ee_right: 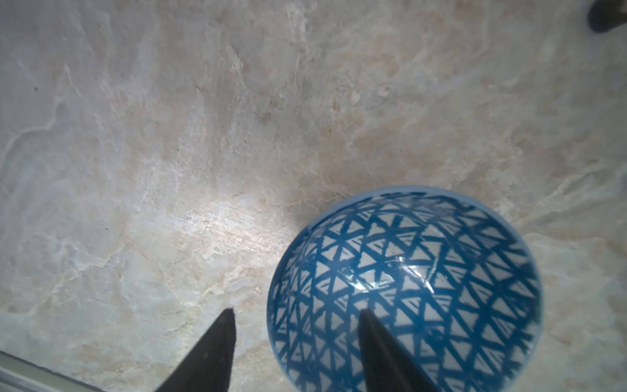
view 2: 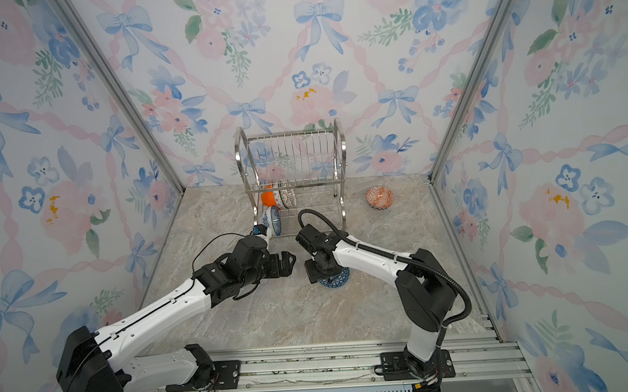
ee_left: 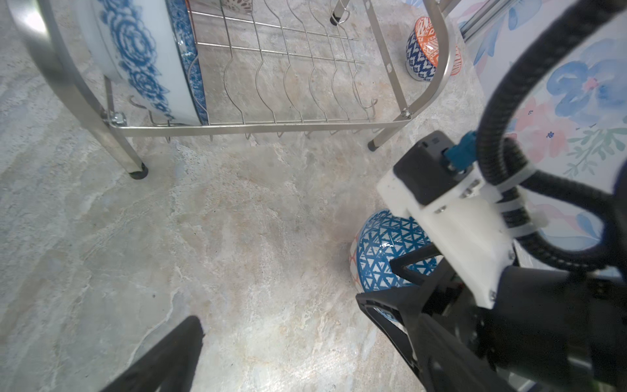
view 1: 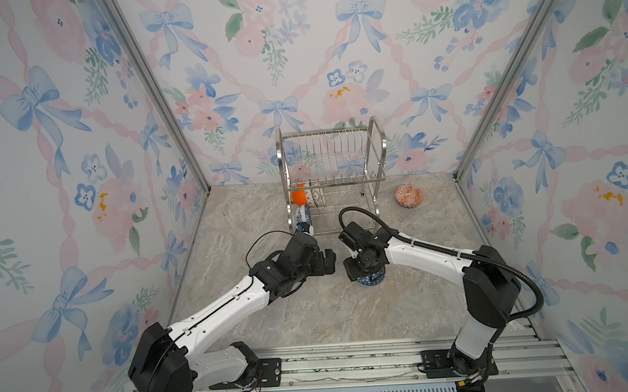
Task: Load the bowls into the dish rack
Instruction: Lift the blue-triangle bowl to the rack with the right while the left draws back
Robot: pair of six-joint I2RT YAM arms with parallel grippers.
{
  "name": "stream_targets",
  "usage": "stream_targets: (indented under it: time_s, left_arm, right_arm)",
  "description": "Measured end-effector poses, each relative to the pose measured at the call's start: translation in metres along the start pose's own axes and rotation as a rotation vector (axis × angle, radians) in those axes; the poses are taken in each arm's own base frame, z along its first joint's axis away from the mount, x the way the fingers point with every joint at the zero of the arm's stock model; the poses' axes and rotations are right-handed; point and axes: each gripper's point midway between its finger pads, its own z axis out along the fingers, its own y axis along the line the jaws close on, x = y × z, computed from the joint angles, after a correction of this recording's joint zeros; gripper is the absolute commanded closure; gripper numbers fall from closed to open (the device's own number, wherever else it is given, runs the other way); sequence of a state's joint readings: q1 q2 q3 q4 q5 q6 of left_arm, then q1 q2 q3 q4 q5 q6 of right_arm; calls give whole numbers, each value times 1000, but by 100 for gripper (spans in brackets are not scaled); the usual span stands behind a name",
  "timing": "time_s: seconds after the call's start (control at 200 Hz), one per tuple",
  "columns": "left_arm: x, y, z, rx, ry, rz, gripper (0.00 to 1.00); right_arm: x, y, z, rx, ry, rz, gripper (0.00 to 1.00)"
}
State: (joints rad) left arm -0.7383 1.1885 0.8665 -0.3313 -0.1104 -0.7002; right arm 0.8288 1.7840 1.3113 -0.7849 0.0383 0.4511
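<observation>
In both top views the dish rack [view 1: 379,142] stands at the back of the desk [view 1: 274,317]. The plain orange bowl [view 1: 298,197], two pale patterned bowls [view 1: 319,196] and the blue-white floral bowl [view 1: 303,216] stand on edge at its left end, where the wires prop them. The orange-red-white bowl [view 1: 409,196] sits upright on the desk, well apart to the right. The right arm [view 1: 418,252] reaches straight down onto the dark-blue triangle bowl [view 1: 371,281]. The left fingers [view 1: 330,255] hang spread and empty nearby, probably kept clear.

The left wrist view shows the floral bowl leaning in an end slot, with the neighbouring slots free. The right fingers [ee_left: 390,298] straddle the triangle bowl's rim.

In the right wrist view one finger sits inside that bowl and one outside, spread, with a gap on either side of the rim and nothing pinched. A rim hold would likely let the bowl tip onto its edge for a slot.
</observation>
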Motion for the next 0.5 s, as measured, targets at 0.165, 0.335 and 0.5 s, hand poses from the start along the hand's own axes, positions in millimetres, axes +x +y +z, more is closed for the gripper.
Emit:
stream_targets:
  time_s: [0.165,0.335,0.5]
  left_arm:
    - [-4,3,-5,4,-16,-11,2]
    - [-9,7,-11,12,-35,-27,2]
    - [-11,12,-11,7,-37,-40,2]
  right_arm:
    - [4,7,7,16,33,-22,64]
    - [5,5,8,42,38,-32,73]
    - [6,3,14,64,58,-44,83]
